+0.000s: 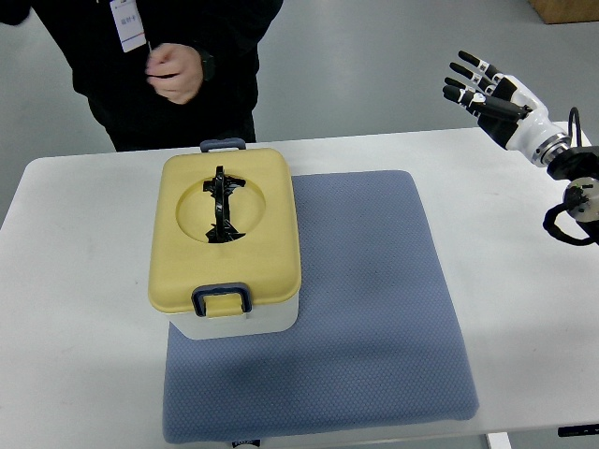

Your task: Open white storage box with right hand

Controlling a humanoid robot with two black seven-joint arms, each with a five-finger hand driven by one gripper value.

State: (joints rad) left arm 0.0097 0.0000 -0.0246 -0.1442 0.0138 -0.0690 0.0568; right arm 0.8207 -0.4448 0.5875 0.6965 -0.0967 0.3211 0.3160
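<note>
While the right hand (489, 94) hovers with fingers (465, 69) spread wide and holding nothing, the white storage box (225, 245), yellow lid (267, 234) shut, sits well left of them on a blue mat (374, 309) covering part of the tabletop (75, 309).

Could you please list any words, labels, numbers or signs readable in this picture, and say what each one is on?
No text can be read here.
The person's badge carries print, but it is not read off here.
The storage box, its yellow lid and the blue mat show no lettering, nor does the right hand.
</note>
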